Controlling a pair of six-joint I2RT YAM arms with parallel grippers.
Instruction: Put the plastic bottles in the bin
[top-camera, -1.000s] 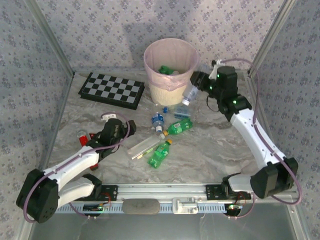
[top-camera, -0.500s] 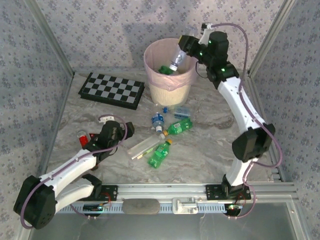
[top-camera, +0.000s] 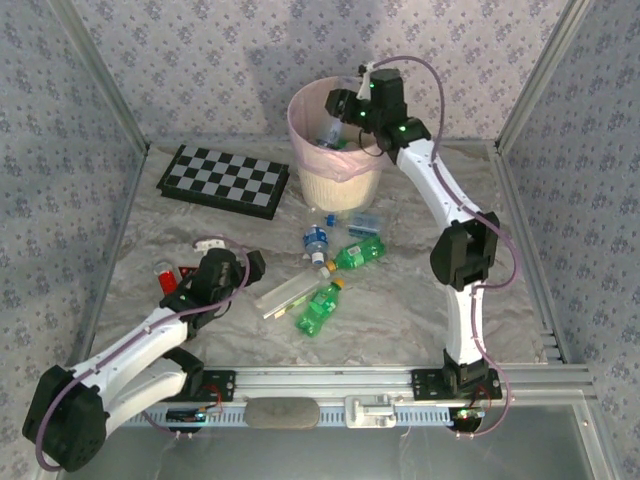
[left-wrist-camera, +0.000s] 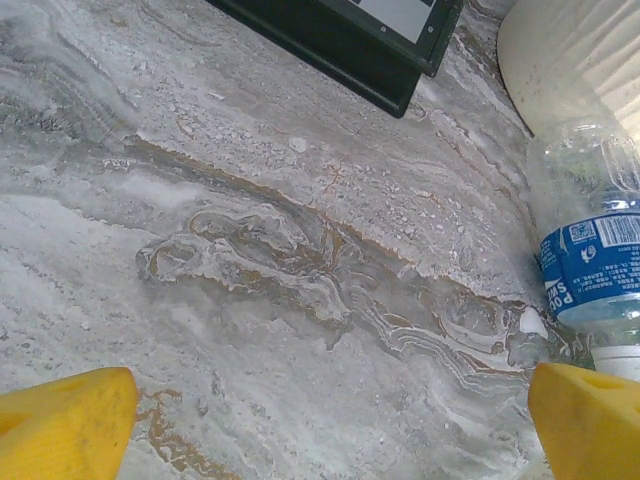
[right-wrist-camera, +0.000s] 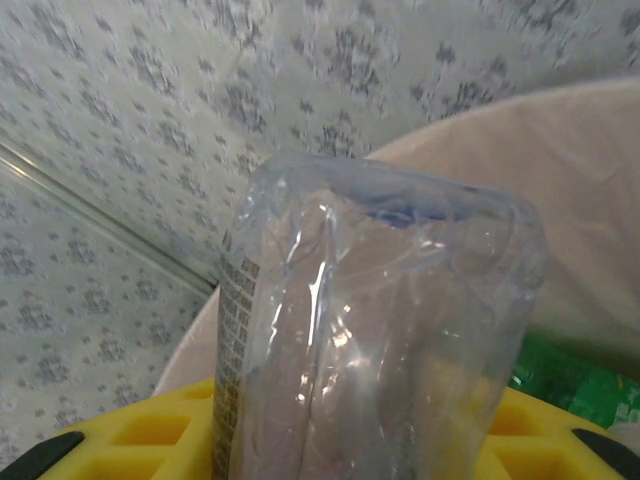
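Note:
The bin (top-camera: 330, 180) is a cream basket with a pink liner, at the back centre. My right gripper (top-camera: 338, 112) hangs over its mouth, shut on a clear plastic bottle (top-camera: 328, 133). In the right wrist view that crumpled bottle (right-wrist-camera: 380, 320) stands between the yellow fingers (right-wrist-camera: 130, 430), with the pink liner (right-wrist-camera: 540, 170) and a green bottle (right-wrist-camera: 585, 385) behind it. Several more bottles lie on the table: a clear blue-capped one (top-camera: 315, 240) and two green ones (top-camera: 358, 253) (top-camera: 320, 306). My left gripper (top-camera: 250, 266) is open low over bare marble, left of them; a blue-labelled bottle (left-wrist-camera: 590, 260) lies just past its right finger.
A black-and-white checkerboard (top-camera: 225, 180) lies at the back left. A small red object (top-camera: 165, 272) sits beside the left arm. A flattened clear piece (top-camera: 290, 293) lies between the left gripper and the green bottles. Patterned walls close in both sides.
My right arm has swung left and toward the back from beside the bin to above its mouth, carrying the clear bottle. The left gripper has crept slightly toward the front, staying open.

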